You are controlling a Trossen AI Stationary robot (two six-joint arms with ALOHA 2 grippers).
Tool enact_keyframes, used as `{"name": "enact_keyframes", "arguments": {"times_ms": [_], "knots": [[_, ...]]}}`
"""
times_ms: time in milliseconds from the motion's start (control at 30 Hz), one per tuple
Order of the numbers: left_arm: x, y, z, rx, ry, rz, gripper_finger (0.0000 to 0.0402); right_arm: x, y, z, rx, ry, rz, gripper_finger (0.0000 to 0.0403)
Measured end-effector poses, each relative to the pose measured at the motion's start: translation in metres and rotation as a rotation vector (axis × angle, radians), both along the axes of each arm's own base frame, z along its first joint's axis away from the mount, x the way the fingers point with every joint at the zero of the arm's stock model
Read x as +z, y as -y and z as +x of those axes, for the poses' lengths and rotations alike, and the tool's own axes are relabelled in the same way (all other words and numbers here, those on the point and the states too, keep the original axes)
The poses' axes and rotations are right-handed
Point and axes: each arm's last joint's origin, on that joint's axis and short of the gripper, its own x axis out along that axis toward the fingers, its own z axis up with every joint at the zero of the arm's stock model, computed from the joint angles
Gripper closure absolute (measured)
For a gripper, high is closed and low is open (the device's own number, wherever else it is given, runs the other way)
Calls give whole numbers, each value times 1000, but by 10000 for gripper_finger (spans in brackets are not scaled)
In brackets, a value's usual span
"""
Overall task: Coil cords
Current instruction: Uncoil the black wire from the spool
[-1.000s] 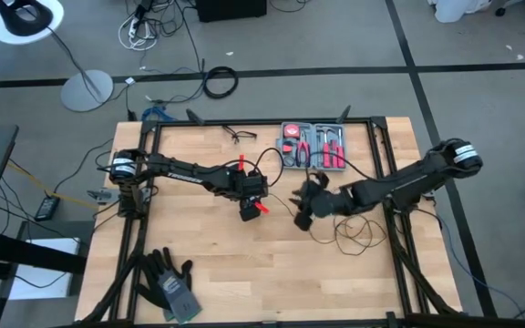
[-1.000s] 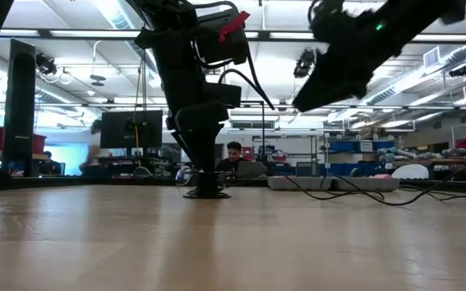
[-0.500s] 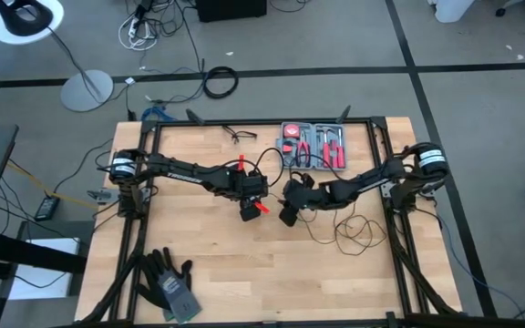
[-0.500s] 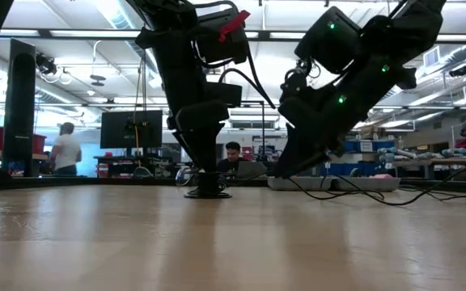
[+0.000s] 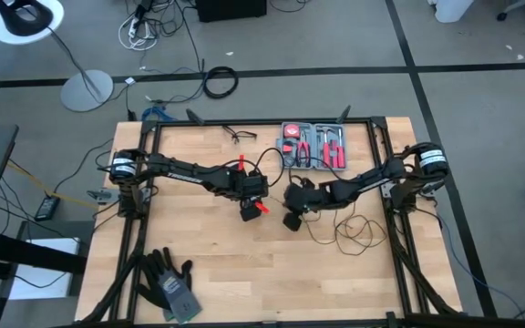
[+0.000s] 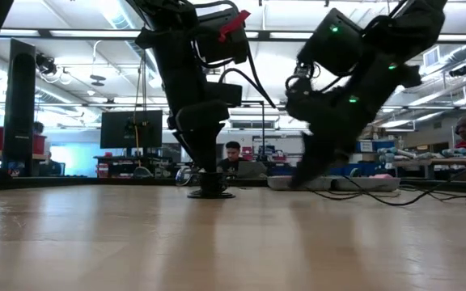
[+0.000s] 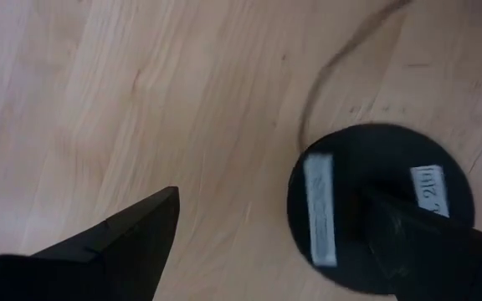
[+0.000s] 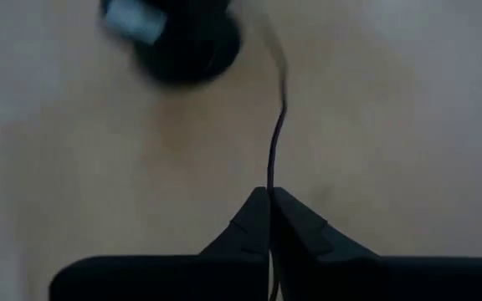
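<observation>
1. Left tool [image 5: 250, 211]: it is hovering low over the middle of the table [image 5: 226, 282], with the cord's round black puck [image 7: 379, 201] lying flat on the wood directly beneath it. In the left wrist view its fingers are standing well apart, one off to the side and one over the puck's edge, gripping nothing. You are best keeping it there as an anchor; if you are closing it, centre it on the puck first.
2. Cord [image 8: 276, 125]: the thin black line is running from the puck straight into the right tool, then trailing on toward the loose loops [image 5: 358, 232] near the table's right edge.
3. Right tool [image 5: 292, 219]: it is sitting just beside the left tool, down near the wood. In the right wrist view its fingers are pressed together on the cord, close to the puck.
4. Step in hand, as I judge it: you are gathering cord to form a turn. Keep the pinch light enough to let the line slide, lead it in a wide even arc, and avoid tugging the puck out from under the left tool.
5. Count: one cord, one puck, two tools, one tool case [image 5: 314, 146] at the far edge, one pair of gloves [image 5: 169, 282] at the near left.
</observation>
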Motion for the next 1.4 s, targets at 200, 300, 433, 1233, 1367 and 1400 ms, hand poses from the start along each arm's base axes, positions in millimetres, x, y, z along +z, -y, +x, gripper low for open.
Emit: {"name": "enact_keyframes", "arguments": {"times_ms": [200, 300, 433, 1233, 1367, 1400], "knots": [[-1, 0, -2, 0, -27, -1, 34, -4, -38, -24, 57, -211, 113, 401], [-1, 0, -2, 3, -27, 5, 34, 1, -59, -48, 62, -351, 147, 401], [-1, -1, -3, 8, -28, 8, 34, 17, -80, -85, 112, -504, 221, 402], [-1, -1, -4, 24, -33, 3, 34, 85, -84, -135, -153, -90, 57, 338], [-1, -1, -3, 25, -30, 2, 34, 78, -74, -109, -116, -15, -39, 305], [-1, -1, -3, 24, -26, 2, 34, 74, -70, -101, -113, 0, -61, 296]]}}
